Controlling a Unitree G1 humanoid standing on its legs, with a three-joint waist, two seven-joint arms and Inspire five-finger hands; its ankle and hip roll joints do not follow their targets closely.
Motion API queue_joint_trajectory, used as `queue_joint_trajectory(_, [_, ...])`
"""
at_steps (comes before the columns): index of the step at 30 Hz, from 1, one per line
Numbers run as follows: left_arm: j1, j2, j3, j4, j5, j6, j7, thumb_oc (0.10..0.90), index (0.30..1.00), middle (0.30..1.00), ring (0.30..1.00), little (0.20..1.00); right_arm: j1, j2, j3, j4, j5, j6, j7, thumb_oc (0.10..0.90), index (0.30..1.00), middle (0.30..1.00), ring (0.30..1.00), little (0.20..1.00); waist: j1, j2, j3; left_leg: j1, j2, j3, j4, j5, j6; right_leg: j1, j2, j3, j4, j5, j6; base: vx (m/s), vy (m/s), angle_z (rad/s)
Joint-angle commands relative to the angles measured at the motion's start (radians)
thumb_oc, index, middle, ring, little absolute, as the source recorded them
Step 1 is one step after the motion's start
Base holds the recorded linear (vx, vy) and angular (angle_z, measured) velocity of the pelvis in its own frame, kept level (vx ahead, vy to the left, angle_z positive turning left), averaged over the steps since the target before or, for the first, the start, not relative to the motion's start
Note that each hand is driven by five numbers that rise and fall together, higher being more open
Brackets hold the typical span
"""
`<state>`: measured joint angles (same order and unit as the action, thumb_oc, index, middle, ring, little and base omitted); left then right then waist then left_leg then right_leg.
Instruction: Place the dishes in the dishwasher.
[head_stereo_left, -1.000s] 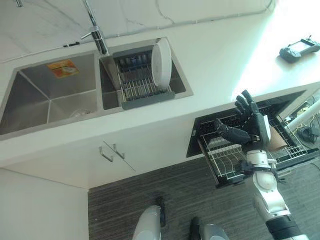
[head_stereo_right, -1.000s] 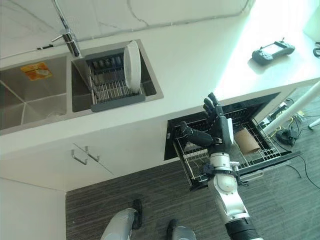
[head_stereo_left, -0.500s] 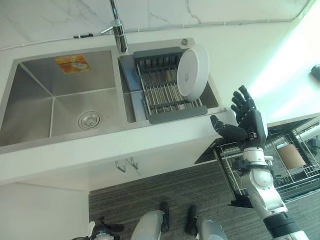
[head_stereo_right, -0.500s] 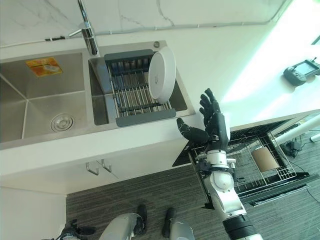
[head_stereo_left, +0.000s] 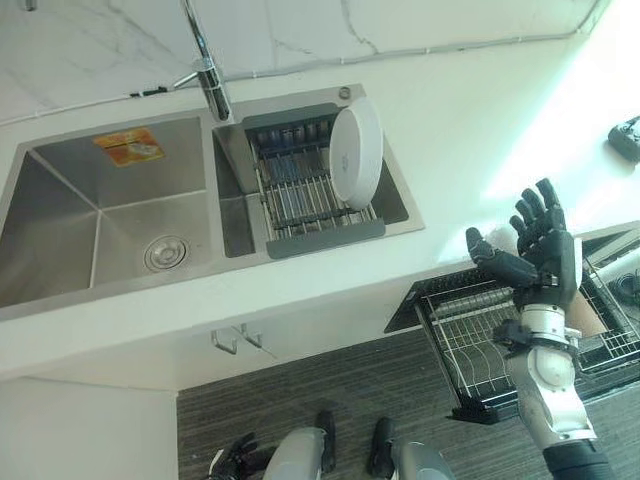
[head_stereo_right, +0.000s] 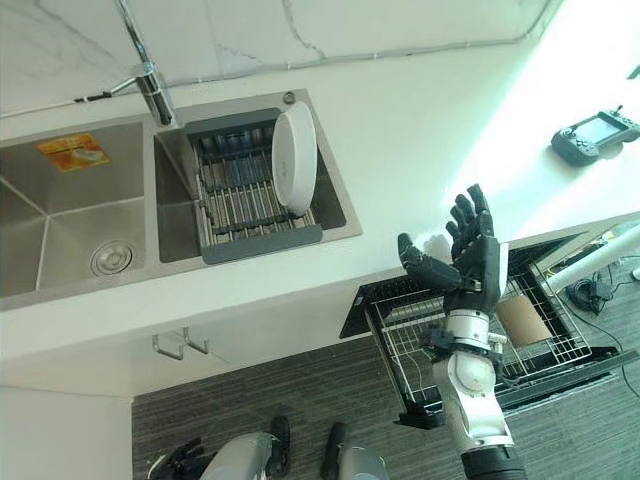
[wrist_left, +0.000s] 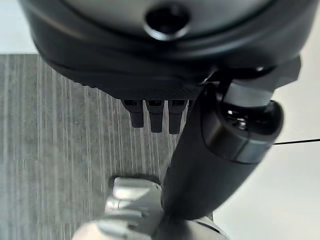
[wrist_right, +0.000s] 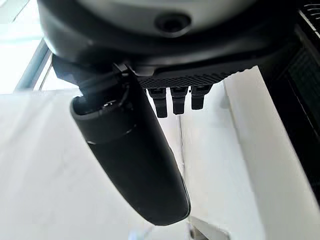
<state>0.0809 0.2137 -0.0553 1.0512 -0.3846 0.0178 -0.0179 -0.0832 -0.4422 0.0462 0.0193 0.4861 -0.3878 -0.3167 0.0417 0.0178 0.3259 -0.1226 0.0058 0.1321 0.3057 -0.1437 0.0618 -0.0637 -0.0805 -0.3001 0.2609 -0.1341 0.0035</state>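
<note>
I see the white stone counter (head_stereo_left: 440, 130), steel double sink (head_stereo_left: 90, 215) at nine o'clock; pulled-out wire dishwasher rack (head_stereo_right: 400, 340) at four o'clock; round white plate (head_stereo_left: 356, 156) upright in the grey sink rack (head_stereo_left: 305, 190); right hand (head_stereo_left: 545, 250) raised above the dishwasher rack, fingers spread, empty; left hand (wrist_left: 165, 85) hanging over the floor, fingers straight, empty

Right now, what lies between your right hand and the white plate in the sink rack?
Bare white countertop and the sink's steel rim; nothing stands between the right hand and the white plate, as the left eye view shows.
</note>
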Motion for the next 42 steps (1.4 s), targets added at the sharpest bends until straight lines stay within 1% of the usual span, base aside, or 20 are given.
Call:
queue_joint_trajectory(1, [0.015,-0.063,-0.062,0.031,-0.046,0.042,-0.132,0.800,0.900,0.900,0.900,0.900,-0.105,-0.043,-0.032,-0.156,0.032,-0.097,0.050,0.800,0.900,0.900,0.900,0.900,0.008,-0.004,-0.070,-0.017,0.057,-0.024,-0.006,-0.082,-0.066,0.036,-0.018,0.022,0.039,-0.145,0.047,0.11,-0.015,0.03])
queue_joint_trajectory(7, [0.015,-0.064,-0.110,0.069,0.028,0.044,-0.127,0.800,0.900,0.900,0.900,0.900,-0.194,-0.045,-0.014,-0.155,0.031,-0.029,0.026,0.800,0.900,0.900,0.900,0.900,0.018,-0.005,-0.076,-0.010,0.056,-0.029,-0.006,-0.086,-0.071,0.039,-0.021,0.014,0.039,-0.150,0.043,0.06,-0.005,0.03])
queue_joint_trajectory(8, [0.015,-0.064,-0.111,0.070,0.029,0.044,-0.126,0.800,0.900,0.900,0.900,0.900,-0.196,-0.045,-0.014,-0.154,0.031,-0.029,0.026,0.800,0.900,0.900,0.900,0.900,0.018,-0.005,-0.076,-0.010,0.056,-0.030,-0.006,-0.086,-0.071,0.040,-0.021,0.014,0.039,-0.151,0.043,0.06,0.004,0.01])
queue_joint_trajectory(10, [0.017,-0.061,-0.123,0.086,0.043,0.043,-0.108,0.800,0.900,0.900,0.900,0.900,-0.222,-0.042,-0.008,-0.149,0.043,-0.014,0.022,0.800,0.900,0.900,0.900,0.900,0.022,-0.004,-0.079,-0.006,0.054,-0.032,-0.006,-0.089,-0.073,0.043,-0.023,0.011,0.039,-0.152,0.044,0.07,0.007,0.01])
queue_joint_trajectory(11, [0.019,-0.058,-0.127,0.095,0.049,0.045,-0.096,0.800,0.900,0.900,0.900,0.900,-0.234,-0.041,-0.007,-0.150,0.074,0.002,0.029,0.800,0.900,0.900,0.900,0.900,0.025,-0.005,-0.081,-0.004,0.053,-0.034,-0.006,-0.090,-0.073,0.044,-0.025,0.009,0.039,-0.153,0.045,0.08,0.009,0.04])
queue_joint_trajectory(13, [0.024,-0.050,-0.126,0.117,0.068,0.051,-0.079,0.800,0.900,0.900,0.900,0.900,-0.257,-0.036,-0.002,-0.141,0.103,0.025,0.038,0.800,0.900,0.900,0.900,0.900,0.030,-0.005,-0.086,-0.001,0.050,-0.039,-0.006,-0.092,-0.074,0.047,-0.026,0.007,0.039,-0.155,0.044,0.08,0.006,0.04])
queue_joint_trajectory(15, [0.023,-0.043,-0.123,0.129,0.080,0.058,-0.076,0.800,0.900,0.900,0.900,0.900,-0.272,-0.034,0.002,-0.135,0.112,0.035,0.040,0.800,0.900,0.900,0.900,0.900,0.032,-0.004,-0.091,-0.005,0.050,-0.042,-0.006,-0.090,-0.074,0.043,-0.028,0.003,0.039,-0.153,0.044,0.05,0.006,0.02])
queue_joint_trajectory(19, [0.020,-0.025,-0.127,0.140,0.095,0.079,-0.078,0.800,0.900,0.900,0.900,0.900,-0.339,-0.028,0.021,-0.102,0.105,0.077,0.013,0.800,0.900,0.900,0.900,0.900,0.044,0.000,-0.088,-0.001,0.046,-0.050,-0.006,-0.092,-0.076,0.049,-0.032,-0.004,0.039,-0.156,0.044,0.05,0.008,0.03])
queue_joint_trajectory(25, [0.017,-0.011,-0.138,0.140,0.122,0.087,-0.081,0.800,0.900,0.900,0.900,0.900,-0.435,-0.018,0.041,-0.026,0.075,0.115,-0.030,0.800,0.900,0.900,0.900,0.900,0.063,0.008,-0.087,-0.009,0.039,-0.072,-0.006,-0.084,-0.075,0.049,-0.039,-0.014,0.039,-0.151,0.044,0.04,0.008,0.09])
queue_joint_trajectory(29, [0.016,-0.002,-0.146,0.138,0.128,0.091,-0.085,0.800,0.900,0.900,0.900,0.900,-0.479,-0.020,0.048,0.016,0.076,0.131,-0.037,0.800,0.900,0.900,0.900,0.900,0.074,0.013,-0.082,-0.007,0.034,-0.083,-0.006,-0.083,-0.075,0.056,-0.043,-0.021,0.039,-0.151,0.044,0.02,0.008,0.06])
queue_joint_trajectory(35, [0.015,-0.001,-0.147,0.141,0.128,0.090,-0.086,0.800,0.900,0.900,0.900,0.900,-0.484,-0.020,0.049,0.021,0.077,0.134,-0.037,0.800,0.900,0.900,0.900,0.900,0.074,0.014,-0.084,-0.011,0.034,-0.085,-0.006,-0.079,-0.074,0.053,-0.044,-0.024,0.039,-0.149,0.043,0.02,0.006,0.08])
queue_joint_trajectory(36, [0.017,0.007,-0.153,0.148,0.137,0.098,-0.089,0.800,0.900,0.900,0.900,0.900,-0.528,-0.021,0.059,0.077,0.096,0.157,-0.038,0.800,0.900,0.900,0.900,0.900,0.093,0.019,-0.081,-0.007,0.031,-0.094,-0.006,-0.077,-0.076,0.066,-0.050,-0.036,0.039,-0.152,0.042,0.08,0.028,0.01])
queue_joint_trajectory(42, [0.019,0.012,-0.156,0.152,0.157,0.089,-0.097,0.800,0.900,0.900,0.900,0.900,-0.556,-0.017,0.073,0.104,0.087,0.164,-0.052,0.800,0.900,0.900,0.900,0.900,0.104,0.023,-0.075,-0.012,0.029,-0.103,-0.006,-0.071,-0.078,0.070,-0.054,-0.046,0.039,-0.152,0.041,0.02,0.016,0.14])
